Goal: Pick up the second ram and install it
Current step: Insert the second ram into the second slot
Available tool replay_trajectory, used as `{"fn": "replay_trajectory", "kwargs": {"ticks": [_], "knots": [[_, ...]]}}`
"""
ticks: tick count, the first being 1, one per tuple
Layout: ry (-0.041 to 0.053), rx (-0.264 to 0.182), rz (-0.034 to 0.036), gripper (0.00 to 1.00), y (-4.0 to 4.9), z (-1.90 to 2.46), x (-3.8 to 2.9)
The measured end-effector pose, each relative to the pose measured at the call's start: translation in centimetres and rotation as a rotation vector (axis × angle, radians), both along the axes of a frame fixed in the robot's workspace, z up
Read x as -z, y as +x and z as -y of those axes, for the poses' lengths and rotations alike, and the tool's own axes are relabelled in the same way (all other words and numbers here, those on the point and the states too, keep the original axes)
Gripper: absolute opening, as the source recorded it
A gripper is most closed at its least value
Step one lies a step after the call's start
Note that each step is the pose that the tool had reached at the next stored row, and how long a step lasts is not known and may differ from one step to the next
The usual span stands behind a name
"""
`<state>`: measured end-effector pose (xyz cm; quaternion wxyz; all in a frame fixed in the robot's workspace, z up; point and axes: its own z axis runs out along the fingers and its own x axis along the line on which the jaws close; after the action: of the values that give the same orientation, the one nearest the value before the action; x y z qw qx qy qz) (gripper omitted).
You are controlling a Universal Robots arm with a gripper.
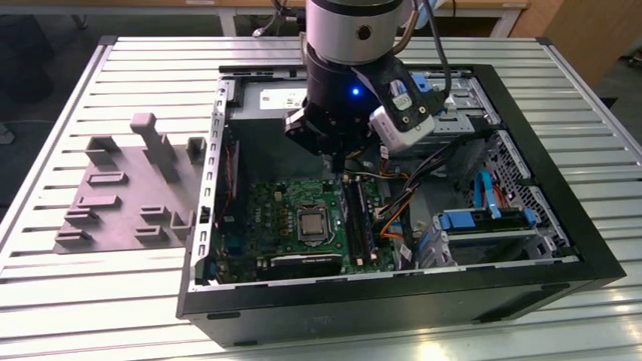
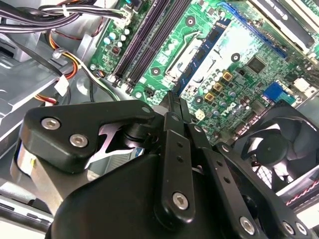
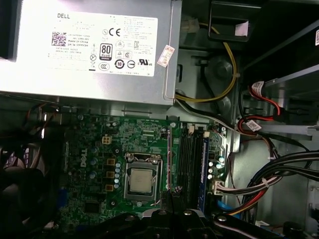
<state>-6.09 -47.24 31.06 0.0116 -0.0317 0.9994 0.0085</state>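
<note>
Closed almost fully on the second ram (image 3: pixel 169 159), with only this thin board between the fingers (image 2: pixel 175 112). Seen from its edge in the first wrist view, as a narrow pale line reaching out from the fingers over the green board (image 3: pixel 149 132). Cannot tell whether touching anything below.

Just beside the fingers, on one side: long black slots (image 3: pixel 192 164), running parallel to the ram. Just on the other side of the fingers: the square silver processor (image 3: pixel 141 180) in its metal frame. Farther from the fingers, beyond the processor in the second wrist view: a round black fan (image 2: pixel 271 149).

Past the far end of the ram, well away from the fingers: a big silver box (image 3: pixel 89 45) with a white label. Out beyond the slots: bundles of black, red, orange and yellow cables (image 3: pixel 279 174).

Around all of this: the black computer case (image 1: pixel 401 301), lying with its open side upward, and in the exterior view the fingers lowered inside it.

Well apart from the fingers, toward the exterior view's left: a grey tray (image 1: pixel 120 226) with raised blocks, flat on the slatted metal desk (image 1: pixel 101 316), just beside the case.
</note>
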Motion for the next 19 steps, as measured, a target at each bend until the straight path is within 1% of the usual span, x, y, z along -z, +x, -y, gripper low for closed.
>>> {"fn": "replay_trajectory", "kwargs": {"ticks": [9,19], "knots": [[0.0,0.0,0.0,0.11,0.05,0.0,0.32],[0.0,0.0,0.0,0.11,0.04,0.0,0.51]]}}
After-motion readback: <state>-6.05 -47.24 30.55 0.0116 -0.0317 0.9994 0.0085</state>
